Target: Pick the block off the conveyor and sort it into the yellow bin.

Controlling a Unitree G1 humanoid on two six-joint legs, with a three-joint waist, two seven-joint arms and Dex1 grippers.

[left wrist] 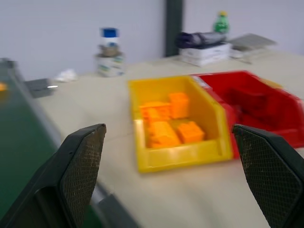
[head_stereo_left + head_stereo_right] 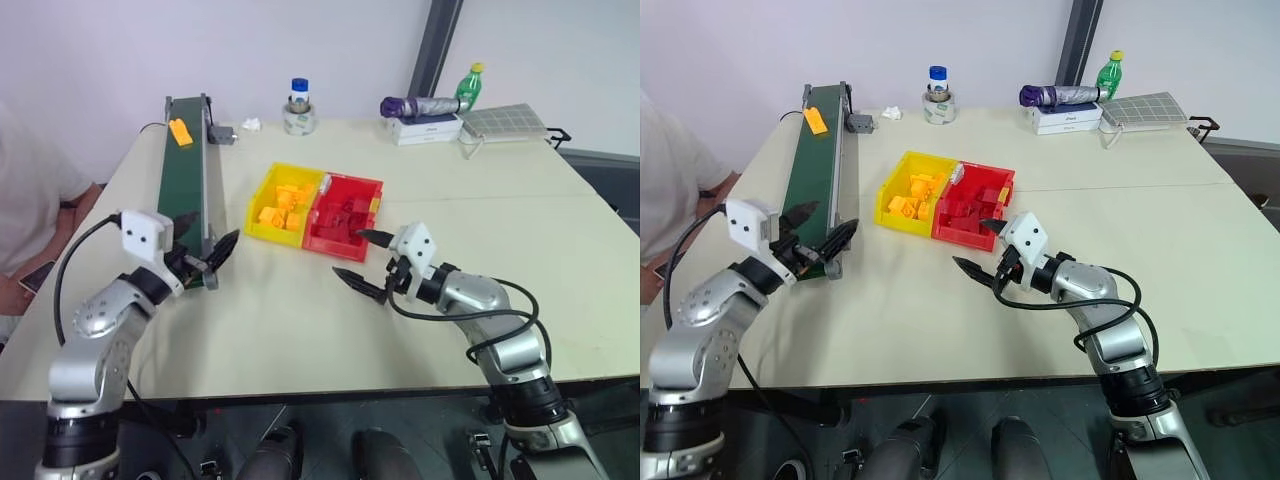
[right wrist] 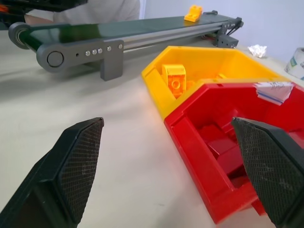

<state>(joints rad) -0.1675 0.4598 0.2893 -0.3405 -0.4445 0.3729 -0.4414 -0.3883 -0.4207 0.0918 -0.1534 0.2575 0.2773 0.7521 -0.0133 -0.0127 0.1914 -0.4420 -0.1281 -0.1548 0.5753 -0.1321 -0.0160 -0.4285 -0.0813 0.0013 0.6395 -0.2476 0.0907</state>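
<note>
Block [image 2: 180, 132] at conveyor's [image 2: 183, 190] far end, well beyond spread, empty left tool [image 2: 208, 255]

The left tool [image 1: 173, 175] has its two black fingers [image 1: 78, 175] spread wide, empty; between them the yellow bin [image 1: 180, 156] sits on the pale worktop [image 1: 95, 118], orange bricks [image 1: 166, 123] inside; a red bin [image 1: 259, 107] touches its side; the green conveyor [image 1: 16, 128] runs alongside.
</note>
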